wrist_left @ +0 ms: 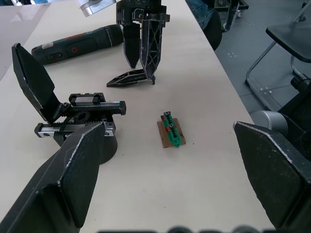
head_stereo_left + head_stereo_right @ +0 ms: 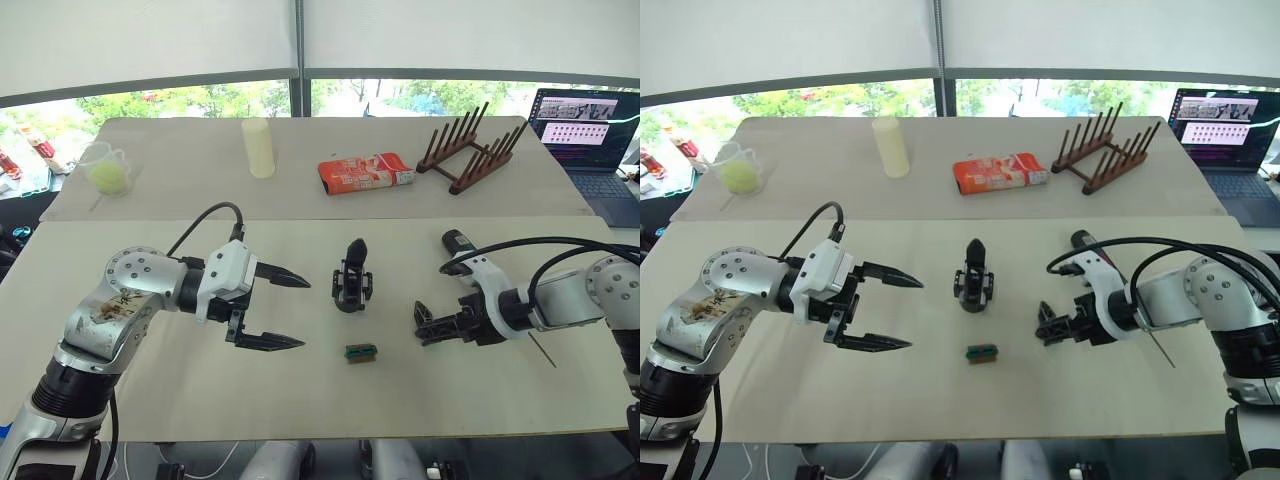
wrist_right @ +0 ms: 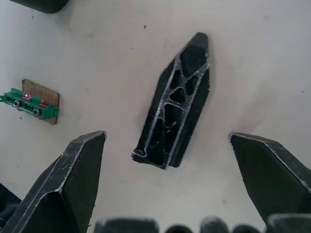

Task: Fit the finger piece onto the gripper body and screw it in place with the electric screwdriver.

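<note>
- Pale bench (image 2: 300, 400) carries the finger piece (image 3: 176, 104): black tapered wedge, hollow ribbed lattice, lying flat.
- Right gripper (image 3: 170, 170) spread wide over it; left gripper (image 2: 285, 310) released.

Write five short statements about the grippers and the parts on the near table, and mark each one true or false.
1. The right gripper is open above the finger piece, which lies flat on the table. True.
2. The left gripper is shut on the gripper body. False: it is open and holds nothing.
3. The small green-and-brown block lies apart from the gripper body. True.
4. The electric screwdriver stands upright. False: it lies on its side.
5. The finger piece is already fitted onto the gripper body. False: it lies apart from it.
</note>
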